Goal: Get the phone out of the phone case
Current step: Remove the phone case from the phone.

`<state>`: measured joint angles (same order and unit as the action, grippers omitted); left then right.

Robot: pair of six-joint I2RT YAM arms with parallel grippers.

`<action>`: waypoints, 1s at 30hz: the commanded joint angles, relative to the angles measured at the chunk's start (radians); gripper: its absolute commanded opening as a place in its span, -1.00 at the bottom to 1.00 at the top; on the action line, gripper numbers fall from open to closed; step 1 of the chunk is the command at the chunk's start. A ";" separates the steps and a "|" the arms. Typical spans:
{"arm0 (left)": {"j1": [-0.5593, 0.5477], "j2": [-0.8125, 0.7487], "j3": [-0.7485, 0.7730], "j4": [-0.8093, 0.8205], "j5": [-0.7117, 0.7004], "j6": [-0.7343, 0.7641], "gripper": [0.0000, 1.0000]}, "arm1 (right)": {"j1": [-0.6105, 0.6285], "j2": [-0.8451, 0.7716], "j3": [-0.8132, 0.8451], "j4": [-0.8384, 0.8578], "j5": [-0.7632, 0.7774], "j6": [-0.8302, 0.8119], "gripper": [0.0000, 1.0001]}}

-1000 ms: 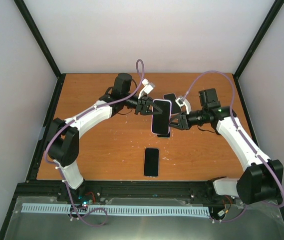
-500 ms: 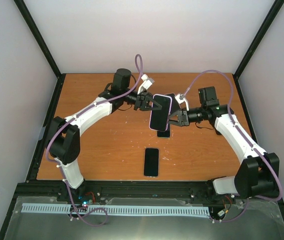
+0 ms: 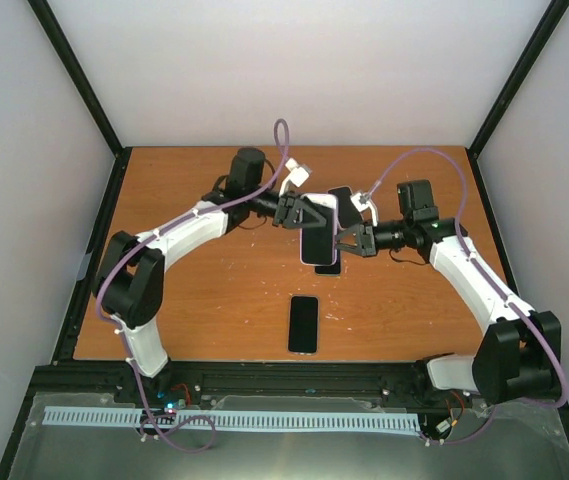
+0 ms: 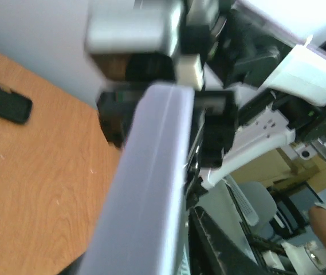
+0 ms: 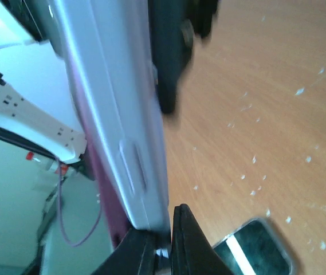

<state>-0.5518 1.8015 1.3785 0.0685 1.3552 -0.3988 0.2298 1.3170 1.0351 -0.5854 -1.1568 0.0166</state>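
Observation:
A phone in a lavender case hangs in the air above the middle of the table, held by my right gripper. My left gripper is opening at its upper left edge. My right gripper is shut on its lower right edge. In the left wrist view the case's side fills the centre and hides most of my fingers; one black finger shows beside it. In the right wrist view the case runs up from my black fingertips, which pinch its corner.
A bare black phone lies on the wooden table near the front; it also shows in the right wrist view. A dark flat object lies behind the held case, another just below it.
Both arms tilted the held case and then brought it back, ending slightly further left. My right gripper has closed on it, and my left has begun to open.

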 commanded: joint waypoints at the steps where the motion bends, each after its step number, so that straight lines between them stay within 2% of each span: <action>1: -0.067 0.009 -0.103 0.050 -0.057 -0.118 -0.30 | 0.030 -0.049 -0.012 0.357 0.062 0.075 -0.95; 4: -0.013 -0.030 -0.099 0.054 -0.186 -0.128 0.09 | 0.029 -0.059 -0.049 0.249 0.134 0.029 -0.94; 7: 0.005 -0.079 -0.100 0.005 -0.341 -0.101 0.27 | 0.019 -0.059 -0.060 0.150 0.182 -0.015 -0.95; 10: 0.004 -0.132 -0.156 0.037 -0.456 -0.109 0.49 | 0.016 -0.061 -0.071 0.089 0.260 -0.018 -0.95; 14: -0.003 -0.223 -0.315 0.146 -0.629 -0.172 0.50 | -0.039 -0.067 -0.096 0.074 0.351 0.026 -0.94; 18: -0.082 -0.279 -0.373 0.129 -0.913 -0.141 0.48 | -0.079 -0.057 -0.106 0.046 0.427 0.067 -0.94; 20: -0.159 -0.282 -0.362 0.100 -1.052 -0.084 0.43 | -0.097 -0.032 -0.083 -0.003 0.482 0.084 -0.94; 24: -0.290 -0.242 -0.318 0.066 -1.234 -0.014 0.30 | -0.116 0.018 -0.026 -0.129 0.636 0.159 -0.94; 27: -0.367 -0.171 -0.267 0.049 -1.292 -0.012 0.29 | -0.122 0.054 0.038 -0.253 0.707 0.185 -0.95; 30: -0.430 -0.072 -0.208 0.063 -1.327 0.000 0.29 | -0.132 0.080 0.063 -0.308 0.718 0.182 -0.94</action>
<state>-0.9241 1.6287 1.0828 0.1375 0.1692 -0.4469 0.1127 1.3842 1.0332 -0.7895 -0.4999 0.1669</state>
